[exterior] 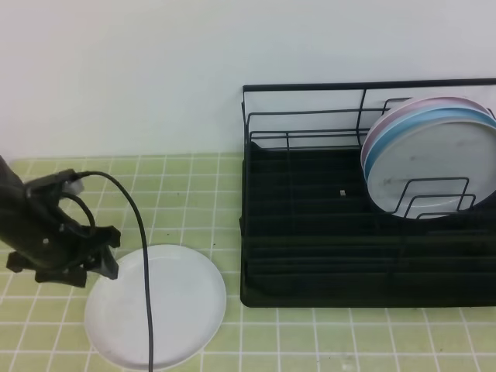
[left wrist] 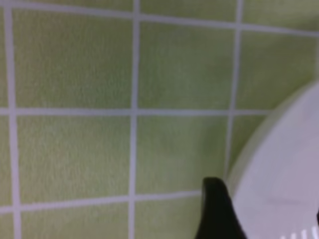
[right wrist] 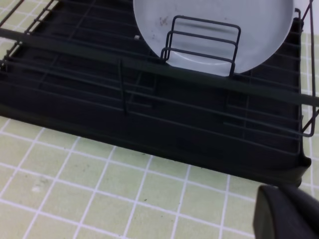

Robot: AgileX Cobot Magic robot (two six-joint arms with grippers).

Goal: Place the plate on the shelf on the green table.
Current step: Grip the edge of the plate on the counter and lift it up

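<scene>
From the exterior high view, the step in hand looks like the approach to the grasp. The left pincer (exterior: 105, 263), black and blocky with a cable looping over it, sits at the upper-left rim of the plain glossy white round plate (exterior: 155, 306), which lies flat on the green table (exterior: 194, 194) of pale yellow-green tiles. Its tips touch or nearly touch the rim; whether they stand apart or together I cannot tell here. Well off to the pincer's right stands the black wire shelf (exterior: 310, 232) with ribbed tray base, holding a marbled white plate (exterior: 434, 167), a light blue plate (exterior: 387, 143) and a pink plate (exterior: 376, 132) upright at its far end. The near slots look free.

In the left wrist view, one dark fingertip (left wrist: 217, 209) rests on the tile just beside the plate's shallow raised rim (left wrist: 279, 174), which curves away to its right. The other finger shows only as a dark sliver at the right edge, over the plate, so the fingers stand apart. The next move probably calls for getting a finger under or over that low rim, a thin and slippery hold.

In the right wrist view, the right pincer (right wrist: 286, 211) shows only as a dark corner hanging near the shelf's front edge (right wrist: 149, 144); its state cannot be told. The marbled plate leans behind wire loops (right wrist: 199, 42).
</scene>
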